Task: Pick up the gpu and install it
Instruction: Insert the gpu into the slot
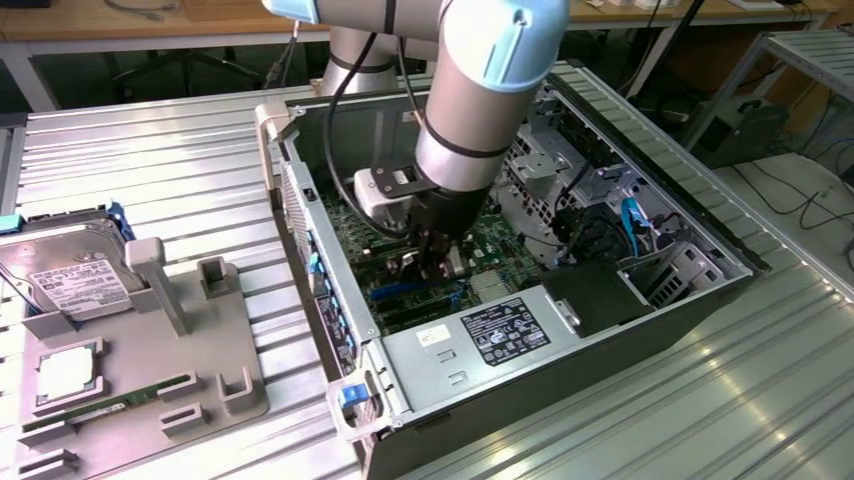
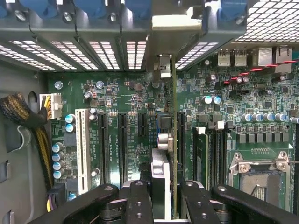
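the power supply sticker (image 1: 501, 330) has print too small to read. inside the open case (image 1: 667, 190), the gripper (image 2: 164, 198) has its fingers narrowly pinching the gpu (image 2: 161, 163), which stands edge-on over the motherboard (image 2: 131, 102) slots.

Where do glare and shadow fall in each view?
Exterior view: strong glare on the table at that view's right; the case interior is dim under the arm. Wrist view: the vents glow white; the claw is dark.

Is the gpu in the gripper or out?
In. Wrist view: gpu clamped edge-on in the gripper, above the motherboard slots. Seated or not: cannot tell.
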Robot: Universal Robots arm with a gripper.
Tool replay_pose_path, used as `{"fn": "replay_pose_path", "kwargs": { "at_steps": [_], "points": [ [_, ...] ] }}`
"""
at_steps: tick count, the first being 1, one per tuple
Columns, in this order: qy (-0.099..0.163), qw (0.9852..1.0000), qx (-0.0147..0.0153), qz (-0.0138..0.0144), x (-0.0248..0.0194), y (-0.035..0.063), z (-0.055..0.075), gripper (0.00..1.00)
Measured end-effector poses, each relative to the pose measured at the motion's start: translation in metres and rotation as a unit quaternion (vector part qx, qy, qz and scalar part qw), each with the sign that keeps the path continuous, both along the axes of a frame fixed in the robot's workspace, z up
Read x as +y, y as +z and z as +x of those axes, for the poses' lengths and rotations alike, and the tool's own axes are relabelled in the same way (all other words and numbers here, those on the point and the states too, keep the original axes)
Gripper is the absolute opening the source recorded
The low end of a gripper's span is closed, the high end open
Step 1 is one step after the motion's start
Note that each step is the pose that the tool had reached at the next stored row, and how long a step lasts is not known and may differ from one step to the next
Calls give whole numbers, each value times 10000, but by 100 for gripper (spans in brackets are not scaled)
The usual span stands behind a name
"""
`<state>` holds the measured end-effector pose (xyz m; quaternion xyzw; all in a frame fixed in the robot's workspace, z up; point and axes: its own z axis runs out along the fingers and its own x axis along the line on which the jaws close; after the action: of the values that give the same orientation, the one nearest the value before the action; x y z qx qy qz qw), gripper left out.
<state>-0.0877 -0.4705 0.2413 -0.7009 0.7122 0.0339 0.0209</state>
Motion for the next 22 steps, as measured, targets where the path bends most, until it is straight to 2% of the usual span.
{"fn": "replay_pose_path", "kwargs": {
  "at_steps": [16, 22],
  "points": [
    [-1, 10000, 28, 8, 0, -81, -32, 28],
    [-1, 10000, 28, 9, 0, -82, -31, 28]
  ]
}}
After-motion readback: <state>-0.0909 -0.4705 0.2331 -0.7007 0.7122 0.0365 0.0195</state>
